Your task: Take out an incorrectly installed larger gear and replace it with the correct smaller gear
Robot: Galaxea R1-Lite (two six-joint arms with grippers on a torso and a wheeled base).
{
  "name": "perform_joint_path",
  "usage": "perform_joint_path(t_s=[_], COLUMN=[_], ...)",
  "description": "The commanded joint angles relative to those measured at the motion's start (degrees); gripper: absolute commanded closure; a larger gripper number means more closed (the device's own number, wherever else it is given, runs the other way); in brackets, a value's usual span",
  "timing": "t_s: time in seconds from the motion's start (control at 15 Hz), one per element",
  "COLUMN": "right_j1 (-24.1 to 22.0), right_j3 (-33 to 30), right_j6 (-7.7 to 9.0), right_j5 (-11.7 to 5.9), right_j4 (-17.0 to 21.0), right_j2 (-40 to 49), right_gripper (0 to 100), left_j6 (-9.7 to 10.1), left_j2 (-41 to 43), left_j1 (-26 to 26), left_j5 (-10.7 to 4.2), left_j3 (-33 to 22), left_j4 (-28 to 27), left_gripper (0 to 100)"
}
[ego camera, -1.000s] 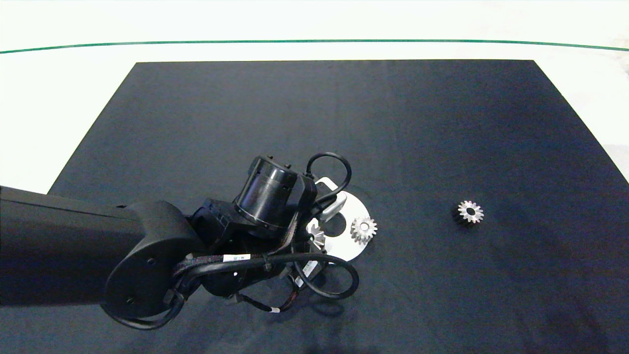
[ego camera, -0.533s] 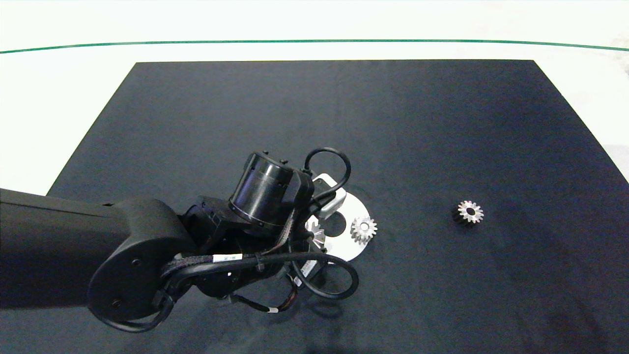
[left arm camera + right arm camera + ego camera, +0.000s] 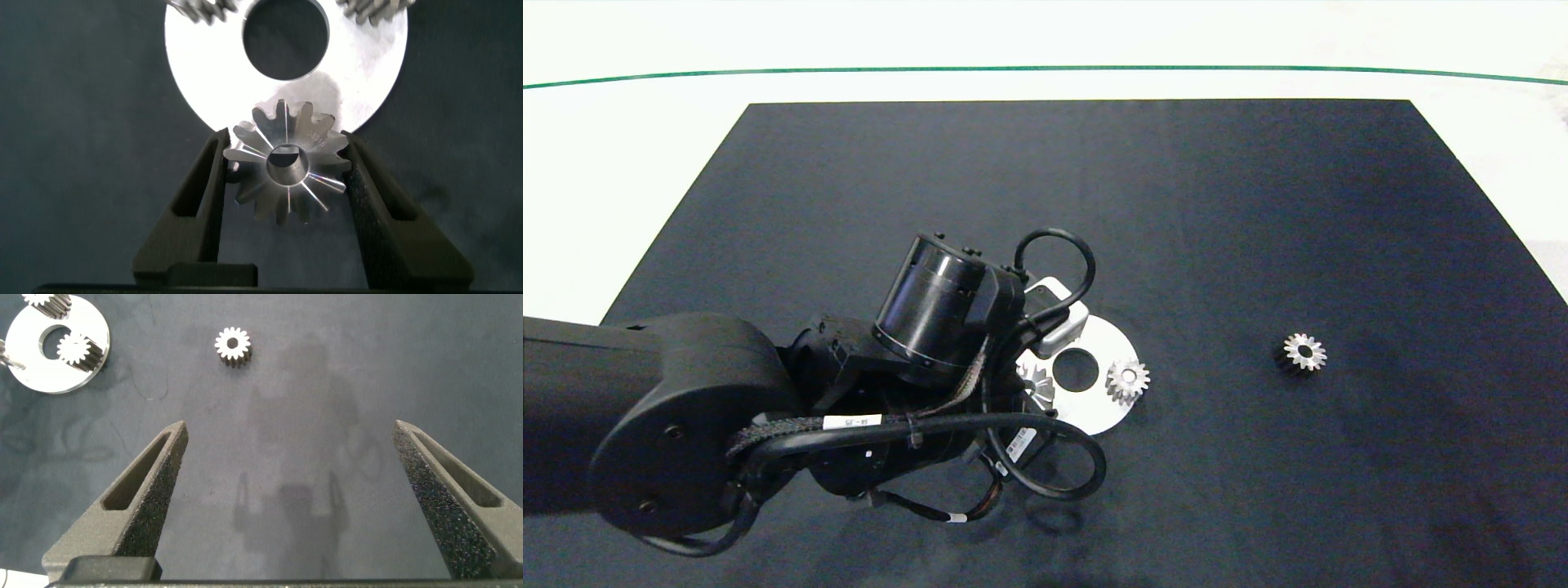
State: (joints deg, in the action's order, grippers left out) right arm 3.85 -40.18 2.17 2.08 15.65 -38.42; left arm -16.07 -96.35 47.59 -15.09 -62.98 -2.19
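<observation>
Silver metal dominates the work area: a round base plate (image 3: 1094,400) with a centre hole lies on the black mat (image 3: 1176,204), and the left arm's wrist covers its near-left part in the head view. That view shows only a few teeth of the larger gear (image 3: 1036,387) past the wrist housing and hides the left gripper's (image 3: 283,173) fingers altogether. The left wrist view supplies what is missing: the larger gear sits between the two grey fingers (image 3: 200,192), which are pinched against its teeth on both sides, with the gear overlapping the plate's rim; whether it is lifted clear of the plate cannot be told. Two other gears at the plate's far side are cut off by the frame edge in that view. One further gear (image 3: 1128,380) stands on the plate's right edge in the head view. The smaller gear (image 3: 1304,352) lies alone on the mat, well apart to the right of the plate, with bare mat all round it. The right arm is outside the head view; the right wrist view shows the right gripper (image 3: 298,494) spread wide above bare mat, with the smaller gear (image 3: 233,345) and the plate (image 3: 53,339) ahead of it.
</observation>
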Motion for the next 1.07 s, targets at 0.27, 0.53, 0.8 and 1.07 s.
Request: perform_joint_path(t_s=[0.27,0.53,0.8,1.07], right_j1=[0.01,-0.07,-0.07,-0.16], right_j3=[0.1,0.1,0.19,0.19], right_j6=[0.03,0.47,0.82,0.82], right_j5=[-0.06,-0.33,-0.5,-0.5], right_j4=[0.26,0.34,0.61,1.93], right_j2=[0.37,0.54,1.25,1.69], right_gripper=[0,0,0,0], left_j6=[-0.28,-0.37,0.07,0.16], left_j2=[5.65,8.38,8.55,8.2], left_j1=[-5.58,-12.35,-15.07,-15.95], left_j5=[-0.11,0.59,2.44,2.88], left_j3=[1.54,5.23,7.87,11.21], left_j4=[-2.2,-1.94,-1.41,0.61], left_gripper=[75,75,75,75])
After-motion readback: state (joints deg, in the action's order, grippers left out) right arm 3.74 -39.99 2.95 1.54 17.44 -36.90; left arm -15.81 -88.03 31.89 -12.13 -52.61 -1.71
